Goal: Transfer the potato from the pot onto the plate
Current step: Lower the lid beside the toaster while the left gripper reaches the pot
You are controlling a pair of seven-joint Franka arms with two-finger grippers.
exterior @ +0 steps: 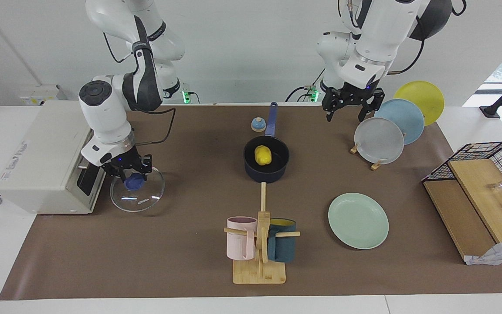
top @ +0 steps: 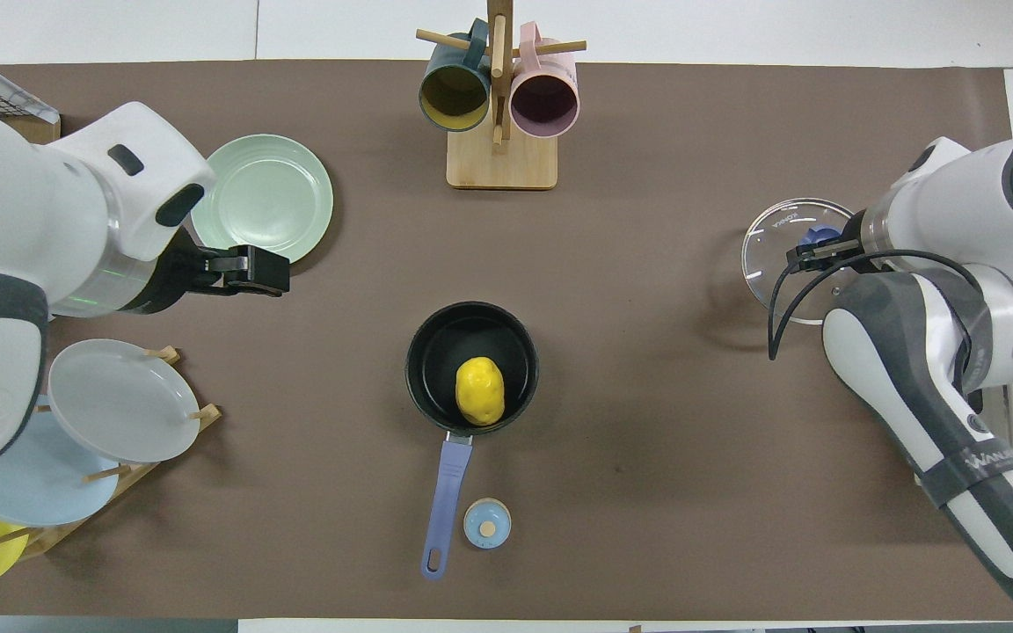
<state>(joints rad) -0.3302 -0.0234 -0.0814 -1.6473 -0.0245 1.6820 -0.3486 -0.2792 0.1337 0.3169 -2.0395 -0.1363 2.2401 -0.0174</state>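
Note:
The yellow potato (exterior: 262, 155) (top: 480, 390) lies inside the dark navy pot (exterior: 251, 168) (top: 423, 352), mid-table, with its blue handle pointing toward the robots. The mint-green plate (exterior: 358, 220) (top: 265, 198) lies flat, farther from the robots and toward the left arm's end. My left gripper (exterior: 350, 111) (top: 256, 268) is open, empty and raised beside the plate rack, apart from pot and plate. My right gripper (exterior: 133, 172) (top: 819, 253) holds the blue knob of a glass lid (exterior: 146, 198) (top: 779, 237) that is raised above the mat toward the right arm's end.
A rack (exterior: 376, 165) holds grey (exterior: 379, 140), light blue and yellow plates near the left arm. A mug tree (exterior: 259, 244) holds pink and teal mugs. A small blue bell (exterior: 258, 124) sits by the pot handle. A white appliance (exterior: 42, 157) and a wire basket (exterior: 490, 161) stand at the table's ends.

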